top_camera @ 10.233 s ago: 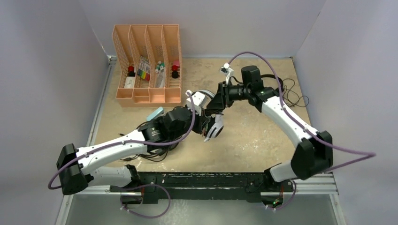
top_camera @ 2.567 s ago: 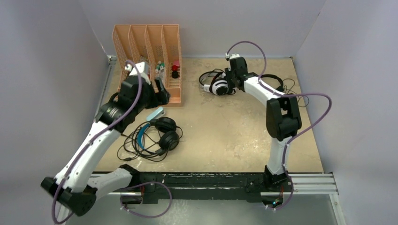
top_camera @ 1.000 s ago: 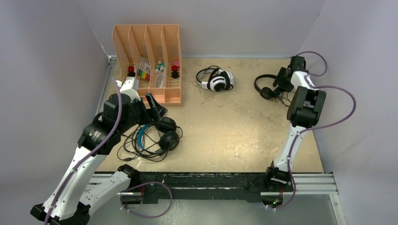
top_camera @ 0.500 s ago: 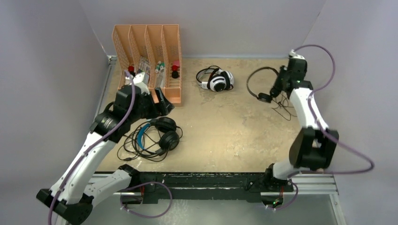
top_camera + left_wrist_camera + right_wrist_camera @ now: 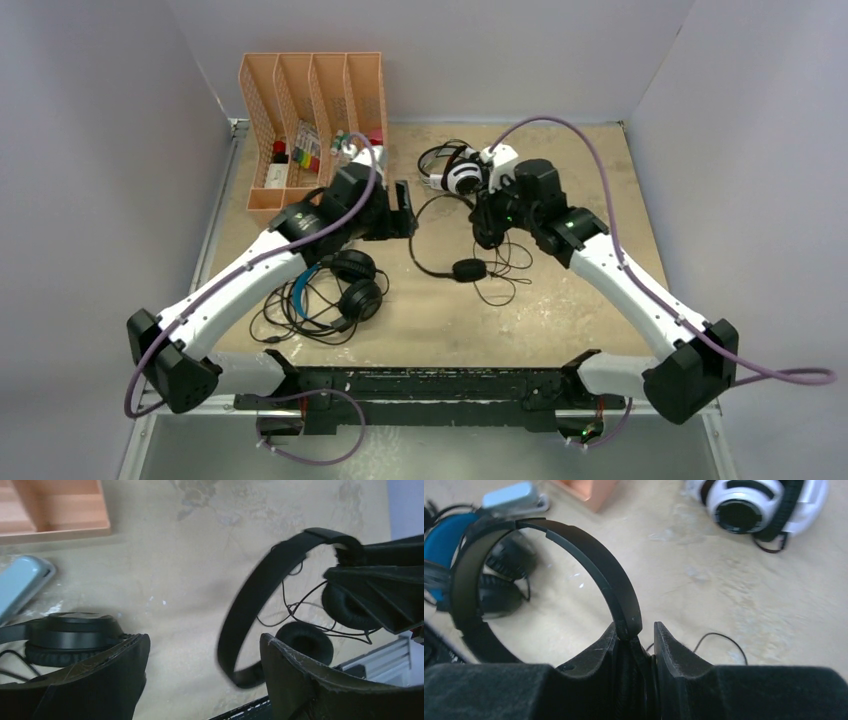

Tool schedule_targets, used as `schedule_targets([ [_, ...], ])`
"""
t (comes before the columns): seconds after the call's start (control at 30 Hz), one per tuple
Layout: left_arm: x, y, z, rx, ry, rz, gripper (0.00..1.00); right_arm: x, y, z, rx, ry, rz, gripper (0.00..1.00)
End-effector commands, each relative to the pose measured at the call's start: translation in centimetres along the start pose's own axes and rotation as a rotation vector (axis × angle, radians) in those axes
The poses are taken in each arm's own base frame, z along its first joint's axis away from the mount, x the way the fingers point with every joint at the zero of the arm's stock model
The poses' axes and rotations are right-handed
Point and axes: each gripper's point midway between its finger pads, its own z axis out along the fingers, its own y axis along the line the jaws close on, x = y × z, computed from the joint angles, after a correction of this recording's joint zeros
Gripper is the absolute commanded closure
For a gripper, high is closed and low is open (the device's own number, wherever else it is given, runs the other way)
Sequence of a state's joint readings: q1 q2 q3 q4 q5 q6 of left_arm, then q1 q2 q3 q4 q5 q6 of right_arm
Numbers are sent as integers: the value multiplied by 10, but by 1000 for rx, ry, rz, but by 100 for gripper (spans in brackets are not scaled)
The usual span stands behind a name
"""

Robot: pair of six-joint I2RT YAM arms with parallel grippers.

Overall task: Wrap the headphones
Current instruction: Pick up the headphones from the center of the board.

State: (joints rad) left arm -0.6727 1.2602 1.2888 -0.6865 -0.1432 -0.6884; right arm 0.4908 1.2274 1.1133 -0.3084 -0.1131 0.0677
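Note:
My right gripper (image 5: 487, 226) (image 5: 636, 635) is shut on one end of the slim all-black headphones (image 5: 440, 262) (image 5: 594, 565), held above the table's middle. Their free ear cup (image 5: 467, 270) hangs low and the thin cable (image 5: 505, 272) trails beneath. Just left of them my left gripper (image 5: 403, 212) (image 5: 205, 645) is open, and the black headband (image 5: 260, 595) stands in front of its gap, untouched. The white-and-black headphones (image 5: 462, 175) (image 5: 759, 505) lie behind the right gripper. At the left lie the blue-banded headphones (image 5: 340, 285) (image 5: 444, 545) with their cable spread loose.
An orange desk organizer (image 5: 310, 62) with small items stands at the back left. A light-blue object (image 5: 20, 587) (image 5: 514, 495) lies between it and the blue-banded headphones. Grey walls close the table (image 5: 600, 200) on three sides.
The right arm has carried the slim black headphones from the back right corner to the table's middle. The left arm has swung right toward them, jaws a little wider.

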Motion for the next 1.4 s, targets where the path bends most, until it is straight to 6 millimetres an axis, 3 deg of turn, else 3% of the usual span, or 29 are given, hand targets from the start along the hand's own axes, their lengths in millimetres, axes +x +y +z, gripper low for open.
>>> schedule_targets([
  [0.0,-1,-19,15,-10,-59,32,20,-8,40,4,-147,-22,-95,98],
  [0.13,10,-22,24,-32,-49,40,25,-6,54,10,-183,-8,-121,98],
  [0.23,16,2,30,-189,-50,80,47,-13,60,6,-201,-33,-126,97],
  [0.3,19,12,28,-267,-50,132,55,-18,57,3,-177,-35,-114,96],
  [0.53,41,-2,36,-235,10,200,49,-30,64,2,-182,-31,-86,93],
  [0.63,43,1,37,-251,14,212,69,-32,67,-1,-197,-37,-82,89],
  [0.67,39,5,34,-273,3,217,78,-31,68,-2,-201,-34,-82,86],
  [0.77,20,17,18,-341,-64,235,100,-17,63,-1,-178,26,-88,57],
  [0.83,6,23,4,-372,-105,257,100,-3,62,-6,-176,80,-66,35],
  [0.97,-15,33,-21,-431,-159,285,100,-13,56,-39,-148,7,-47,6],
  [1.07,-32,39,-43,-452,-215,285,100,-21,38,-57,-115,-88,11,1],
  [1.2,-53,42,-65,-463,-272,271,100,-9,16,-57,-140,-66,115,1],
  [1.37,-80,38,-88,-420,-331,181,100,-12,21,-53,-314,-165,160,1],
])
